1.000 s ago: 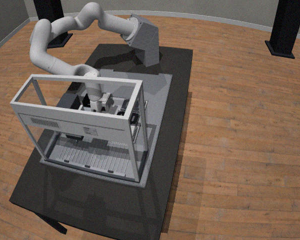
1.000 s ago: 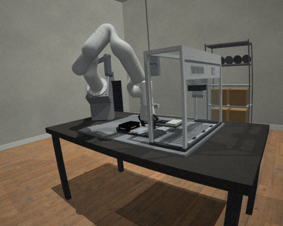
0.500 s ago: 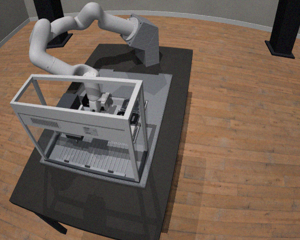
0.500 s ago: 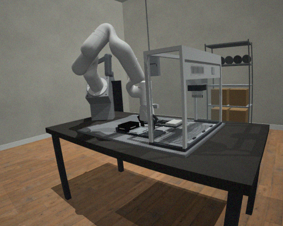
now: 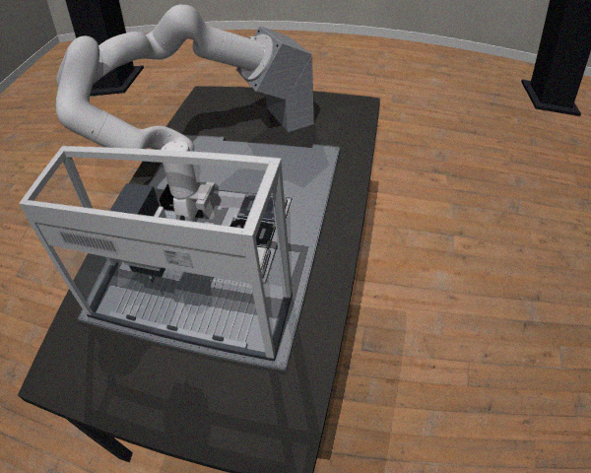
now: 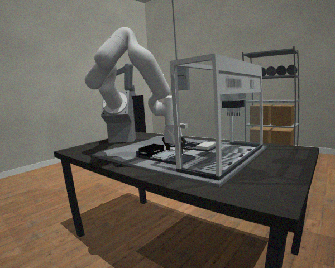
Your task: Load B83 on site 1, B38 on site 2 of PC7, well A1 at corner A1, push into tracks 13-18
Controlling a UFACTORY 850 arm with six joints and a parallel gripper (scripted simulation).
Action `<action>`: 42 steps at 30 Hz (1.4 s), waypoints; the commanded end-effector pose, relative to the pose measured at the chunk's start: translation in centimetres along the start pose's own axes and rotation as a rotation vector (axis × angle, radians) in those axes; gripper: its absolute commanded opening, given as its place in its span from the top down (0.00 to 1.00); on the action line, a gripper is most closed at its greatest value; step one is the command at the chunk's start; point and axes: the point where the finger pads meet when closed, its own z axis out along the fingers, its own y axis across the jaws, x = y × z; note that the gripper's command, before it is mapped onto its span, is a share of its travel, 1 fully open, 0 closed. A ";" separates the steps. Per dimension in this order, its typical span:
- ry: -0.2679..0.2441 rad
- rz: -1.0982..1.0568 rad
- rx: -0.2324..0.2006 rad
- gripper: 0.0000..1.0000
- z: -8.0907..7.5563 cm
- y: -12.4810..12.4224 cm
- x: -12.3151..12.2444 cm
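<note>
The plate carrier PC7 (image 6: 167, 156) lies on the apron, on the near side in the exterior view. The black deep-well block B83 (image 6: 151, 149) sits on its end nearest the arm's base. A white plate (image 6: 163, 156), which I take for B38, sits beside it. The carrier's third site (image 6: 186, 158) looks dark and empty, and ends by the instrument's front post. In the top view the block (image 5: 133, 198) shows at the left behind the frame. My gripper (image 6: 173, 144) is open and empty, low over the apron beside the carrier. In the top view the frame's top beam partly hides the gripper (image 5: 196, 211). Another white plate (image 6: 205, 144), probably B33, lies on the far side.
The instrument's white frame (image 5: 153, 224) stands over the loading rails (image 5: 183, 310), and its posts crowd the apron. A black pipetting head (image 6: 232, 104) hangs inside. Three small lamps (image 5: 171, 327) behind the rails look dark. The nests (image 5: 265, 229) stand at the right in the top view.
</note>
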 end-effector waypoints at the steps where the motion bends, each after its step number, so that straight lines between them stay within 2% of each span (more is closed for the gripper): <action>1: 0.000 0.000 -0.001 0.00 0.0 0.1 -0.2; 19: 0.000 0.000 -0.001 0.00 0.0 0.1 -0.7; 42: 0.000 0.000 -0.001 0.00 0.0 0.1 -0.2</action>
